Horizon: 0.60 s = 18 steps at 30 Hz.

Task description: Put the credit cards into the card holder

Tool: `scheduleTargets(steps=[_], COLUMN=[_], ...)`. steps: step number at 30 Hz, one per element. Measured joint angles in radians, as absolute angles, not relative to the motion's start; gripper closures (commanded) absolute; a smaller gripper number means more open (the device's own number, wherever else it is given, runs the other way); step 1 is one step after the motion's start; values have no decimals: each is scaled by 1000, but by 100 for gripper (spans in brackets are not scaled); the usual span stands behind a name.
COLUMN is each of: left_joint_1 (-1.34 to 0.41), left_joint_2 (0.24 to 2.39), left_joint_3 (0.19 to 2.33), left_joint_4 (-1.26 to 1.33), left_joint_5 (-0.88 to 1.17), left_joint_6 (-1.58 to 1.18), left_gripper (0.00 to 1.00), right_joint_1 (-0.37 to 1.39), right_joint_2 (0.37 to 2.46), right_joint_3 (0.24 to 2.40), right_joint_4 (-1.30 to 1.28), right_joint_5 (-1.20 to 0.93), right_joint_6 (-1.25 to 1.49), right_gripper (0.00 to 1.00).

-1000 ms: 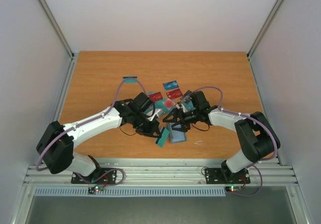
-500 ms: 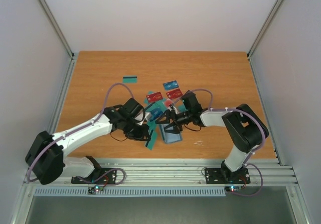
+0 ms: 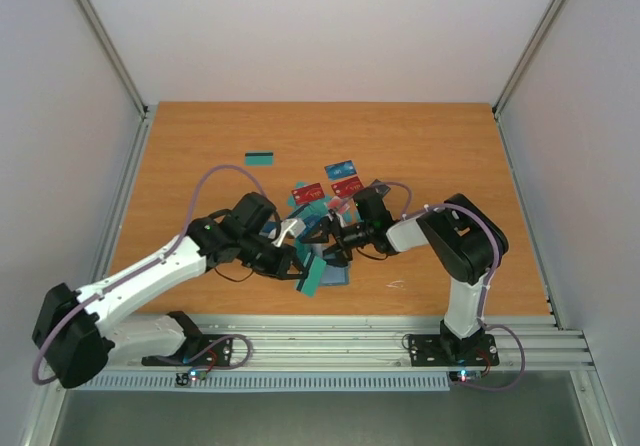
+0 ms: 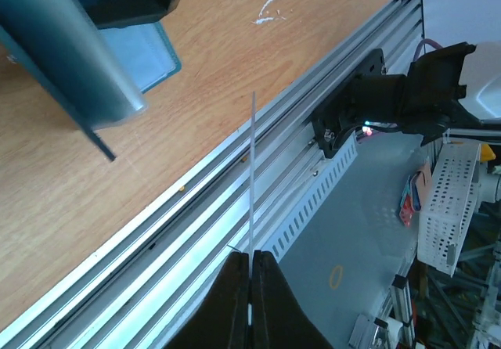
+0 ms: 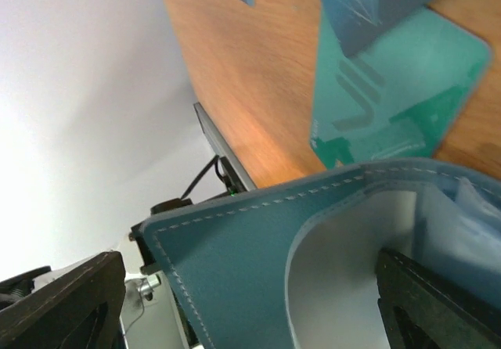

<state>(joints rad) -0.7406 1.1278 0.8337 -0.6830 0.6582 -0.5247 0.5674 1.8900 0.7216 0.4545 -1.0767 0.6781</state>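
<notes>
My left gripper [image 3: 298,262] is shut on a thin teal credit card [image 3: 312,278], which shows edge-on in the left wrist view [image 4: 253,177] between the closed jaws [image 4: 250,259]. The teal-blue card holder [image 3: 334,272] lies open just right of it. Its stitched flap fills the right wrist view [image 5: 258,271]. My right gripper [image 3: 333,241] is at the holder with its jaws wide apart [image 5: 246,259]: one finger is inside the fold, the other outside. Loose cards lie behind: two red [image 3: 309,192], one blue [image 3: 340,169], one teal with a dark stripe [image 3: 260,158].
Another teal card [image 5: 391,91] lies on the wood by the holder. A small white scrap [image 3: 397,285] lies right of the holder. The aluminium rail [image 3: 320,331] runs along the table's near edge, and metal posts and walls bound both sides.
Both grippers have moved left. The right arm has stretched further left with the holder shifting along with it. The left gripper has drawn back left, still holding its card.
</notes>
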Motion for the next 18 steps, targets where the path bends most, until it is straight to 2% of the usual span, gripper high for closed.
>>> scheduleTargets(steps=[5,12,18], left_joint_1=[-750,-804,-822], left_joint_2=[1239,1386,1466], left_joint_3=[836,915,934], left_joint_4=[-626,-573,-561], left_joint_5=[691,700,678], left_joint_6=[-524,-515,-491], left_gripper=[100,100,100], right_joint_1=[568,568,564], right_joint_2=[1894,1862,1808], right_joint_3=[718,714,761], right_joint_4=[538,515,287], right_joint_5=[-1070,-1039,-991], right_joint_6=[741,769,715], right_gripper=[7,7,6])
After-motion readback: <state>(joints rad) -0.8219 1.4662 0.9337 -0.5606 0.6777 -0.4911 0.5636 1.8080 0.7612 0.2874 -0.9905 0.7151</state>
